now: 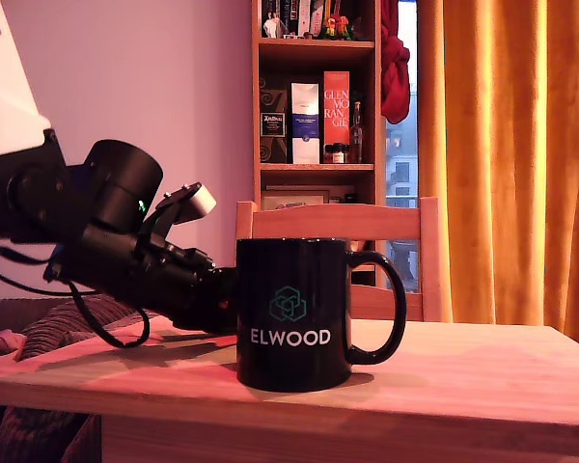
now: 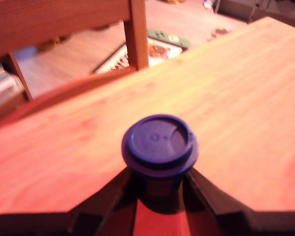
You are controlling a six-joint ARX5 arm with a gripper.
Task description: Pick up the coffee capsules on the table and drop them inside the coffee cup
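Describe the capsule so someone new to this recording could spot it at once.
Start at the wooden table. In the wrist view, the gripper has a finger on each side of the capsule. It is a small dark-blue pod with a round flanged face, the only blue thing on the wood.

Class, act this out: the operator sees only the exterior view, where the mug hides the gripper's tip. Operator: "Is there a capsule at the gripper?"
Observer: Yes. The wrist view shows a dark blue capsule between the gripper fingers.
Operator: Is it lifted?
Observer: I cannot tell; the table lies close beneath it.
Operator: Which way is it turned?
Observer: Its round flat face, with a raised rim, faces the wrist camera.
Operator: Anything beyond it?
Observer: A wooden chair back stands past the table's edge. The coffee cup is not in the wrist view.
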